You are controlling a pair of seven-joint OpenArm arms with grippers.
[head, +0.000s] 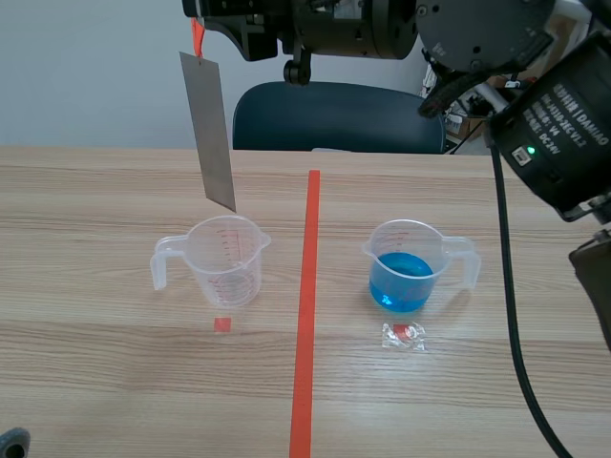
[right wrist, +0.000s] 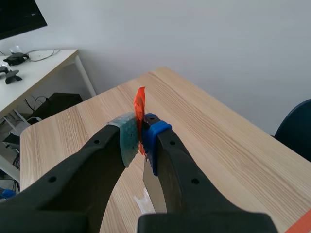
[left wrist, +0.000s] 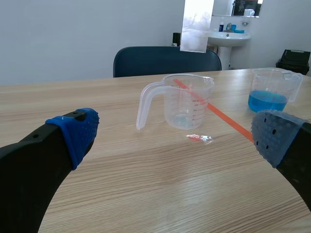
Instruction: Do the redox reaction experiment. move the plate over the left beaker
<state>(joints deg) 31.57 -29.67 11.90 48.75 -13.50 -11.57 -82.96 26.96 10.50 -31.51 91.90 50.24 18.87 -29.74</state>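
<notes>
My right end effector [right wrist: 142, 135] gripped the metal plate [head: 208, 129] by its orange tab [right wrist: 139, 103]; the plate hung above the empty left beaker [head: 225, 260], long axis near vertical, lower corner pointing toward the rim; I judged the carry nearly done, only centring left; my left end effector [left wrist: 175, 138] sat wide open, empty, near that beaker.

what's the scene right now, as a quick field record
plate: hangs from right hand, lower end above left beaker, not in it
left beaker: looks empty
right beaker: holds blue liquid
left hand: open, holding nothing
</notes>
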